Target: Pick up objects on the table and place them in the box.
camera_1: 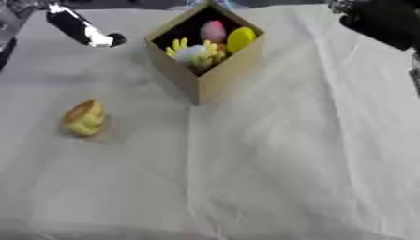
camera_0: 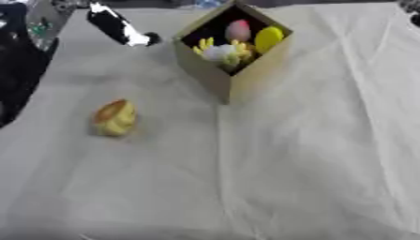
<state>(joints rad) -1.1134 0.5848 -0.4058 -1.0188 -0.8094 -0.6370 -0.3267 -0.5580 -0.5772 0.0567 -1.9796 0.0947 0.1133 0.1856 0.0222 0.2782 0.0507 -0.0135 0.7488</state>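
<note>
An open cardboard box (camera_0: 246, 77) stands at the back middle of the cloth, one corner turned toward me. Inside it lie a pink thing (camera_0: 238, 30), a yellow round thing (camera_0: 268, 38) and a white and yellow bunch (camera_0: 220, 52). A yellow-brown lump like a small bread (camera_0: 114, 117) lies alone on the cloth, left of and nearer than the box. My left arm (camera_0: 18, 65) shows as a dark mass at the left edge, apart from the lump. My right hand (camera_1: 384, 21) is a dark shape in the upper right corner, away from the box.
A black and white elongated thing (camera_0: 123, 27) slants in from the upper left and ends just left of the box; it is my left gripper. A wrinkled pale cloth (camera_0: 287, 164) covers the table.
</note>
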